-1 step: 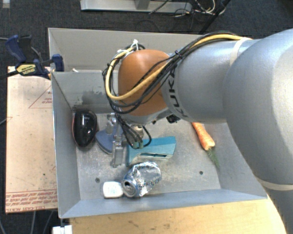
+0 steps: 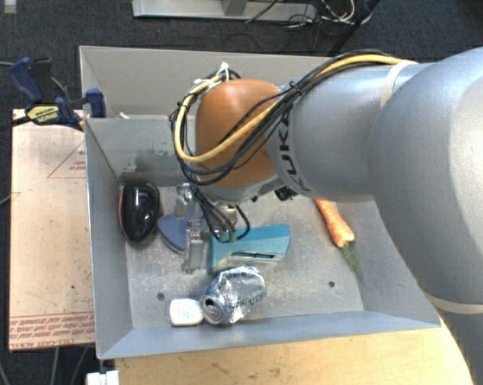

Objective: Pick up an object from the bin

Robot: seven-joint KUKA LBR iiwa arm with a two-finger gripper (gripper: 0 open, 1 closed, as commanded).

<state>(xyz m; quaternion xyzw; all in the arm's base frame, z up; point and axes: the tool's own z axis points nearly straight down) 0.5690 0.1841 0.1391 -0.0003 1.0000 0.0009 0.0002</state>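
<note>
Light-blue flat oblong box (image 2: pixel 261 241), frame centre, lies just right of my pincer (image 2: pixel 196 251), long axis approx left-right; can't tell if pincer's apart or together.

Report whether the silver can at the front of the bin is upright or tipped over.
Tipped over: the can lies on its side, crumpled, its round top end facing sideways toward the small white block.

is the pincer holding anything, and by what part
Cannot tell; the pincer sits low between a grey-blue disc and a teal box.
</note>
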